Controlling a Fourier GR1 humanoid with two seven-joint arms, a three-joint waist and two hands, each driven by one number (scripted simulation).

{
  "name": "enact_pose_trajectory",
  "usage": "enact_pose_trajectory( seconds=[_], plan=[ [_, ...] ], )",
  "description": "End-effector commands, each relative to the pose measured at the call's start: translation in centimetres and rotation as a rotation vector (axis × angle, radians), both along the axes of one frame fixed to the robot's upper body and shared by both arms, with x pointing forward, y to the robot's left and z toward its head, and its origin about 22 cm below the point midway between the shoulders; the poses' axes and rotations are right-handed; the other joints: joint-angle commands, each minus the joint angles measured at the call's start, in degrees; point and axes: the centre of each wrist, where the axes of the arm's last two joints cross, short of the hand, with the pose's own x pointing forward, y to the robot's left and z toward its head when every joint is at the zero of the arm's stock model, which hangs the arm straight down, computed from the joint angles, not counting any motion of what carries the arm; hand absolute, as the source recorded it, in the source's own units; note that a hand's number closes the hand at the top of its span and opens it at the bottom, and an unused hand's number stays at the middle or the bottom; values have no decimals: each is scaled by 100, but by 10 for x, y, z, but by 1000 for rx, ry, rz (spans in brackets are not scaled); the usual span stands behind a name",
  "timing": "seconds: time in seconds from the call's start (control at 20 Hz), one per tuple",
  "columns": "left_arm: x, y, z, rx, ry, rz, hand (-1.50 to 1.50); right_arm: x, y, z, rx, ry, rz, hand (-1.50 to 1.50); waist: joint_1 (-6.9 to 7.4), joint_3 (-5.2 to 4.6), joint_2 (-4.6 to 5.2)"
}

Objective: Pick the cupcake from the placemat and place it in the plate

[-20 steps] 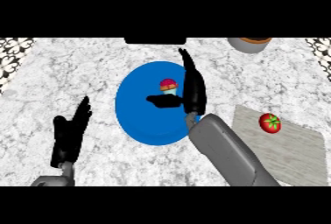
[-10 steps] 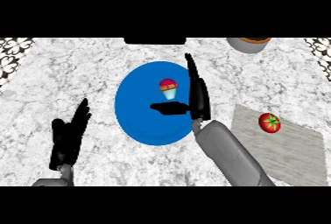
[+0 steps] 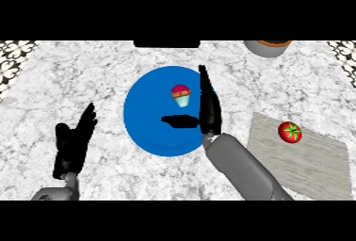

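Left hand (image 3: 75, 143) showed at lower left over the marble bench (image 3: 83, 75), fingers straight and relaxed, pointing up, holding nothing.

Blue plate (image 3: 149, 124) lay to the right of that hand, well apart from it. Cupcake (image 3: 181, 95) stood upright on the plate, in its upper right part: red-pink top, light blue cup.

Right hand (image 3: 208, 106) stood just right of the cupcake, over the plate's right edge, fingers straight and together, pointing up the view, thumb stuck out to the left over the plate below the cupcake. Nothing held; a narrow gap showed between fingers and cupcake.

Placemat (image 3: 313, 164), grey, lay right of the right hand, with a tomato (image 3: 290, 132) on its upper left part. A bowl (image 3: 268, 47) sat at the top edge, up and right of the right hand, partly cut off.
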Motion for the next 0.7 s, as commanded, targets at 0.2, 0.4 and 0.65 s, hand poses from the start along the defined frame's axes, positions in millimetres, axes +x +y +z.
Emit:
enact_pose_trajectory(
  seconds=[0.2, 0.4, 0.65],
  plan=[
    [-2, 6, -3, 21, 7, 3, 0, -4, 10, -14, -45, 26, -56, -150, 8, 0, -1],
    [6, 1, 2, 14, -10, -6, 0, -3, -15, -30, -70, 43, -69, -150, -41, -1, -7],
    [-9, -1, 1, -2, 12, 5, 0, -8, -28, -24, -90, 65, -87, -150, -54, -1, -16]
  ],
)
